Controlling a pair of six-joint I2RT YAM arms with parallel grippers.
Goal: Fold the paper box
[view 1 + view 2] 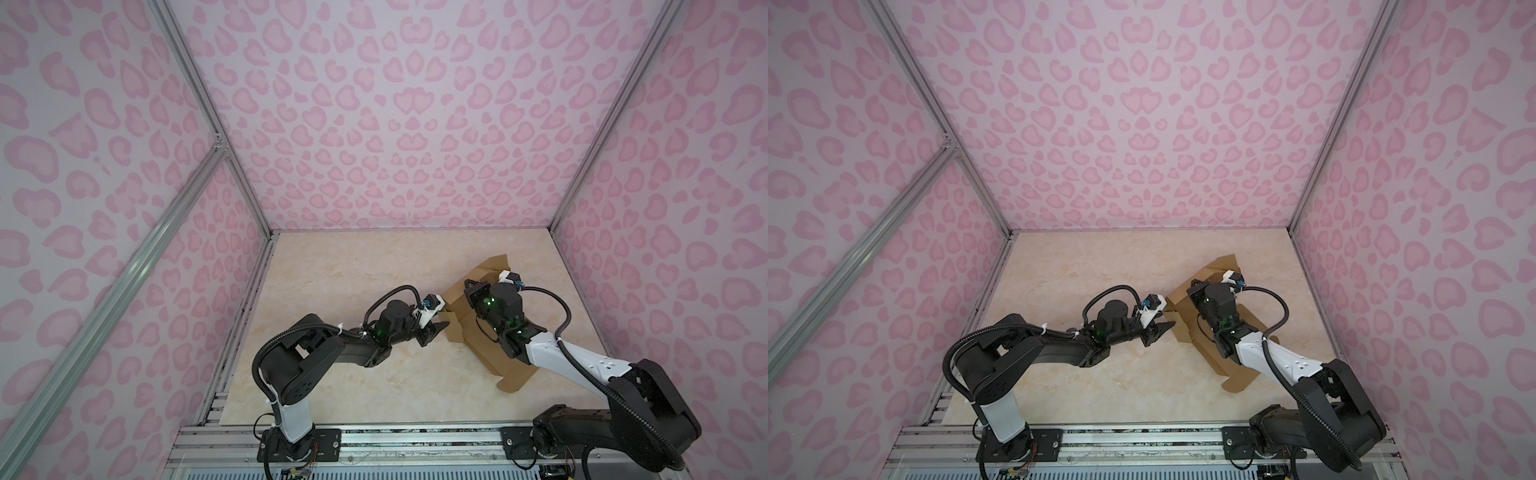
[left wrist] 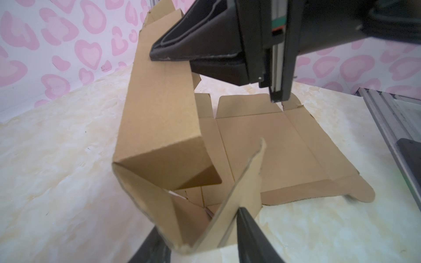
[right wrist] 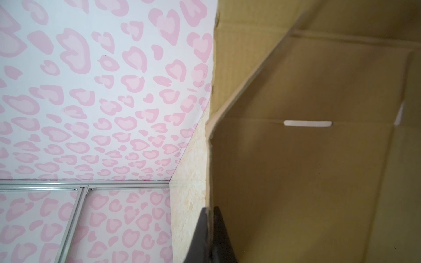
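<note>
Brown kraft cardboard paper box (image 1: 515, 370), half raised, lies at three o'clock on the cream marbled table (image 1: 332, 282). My right gripper (image 3: 210, 216) pinches its upright wall. My left gripper (image 1: 436, 332), at its nine o'clock, straddles a corner flap, jaws half-wide. Next, I reckon: fold that flap inward.

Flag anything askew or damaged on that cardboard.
The paper box sits lopsided: one side wall stands, pinched by the right gripper, while a corner flap juts up at a slant. No clear damage.
</note>
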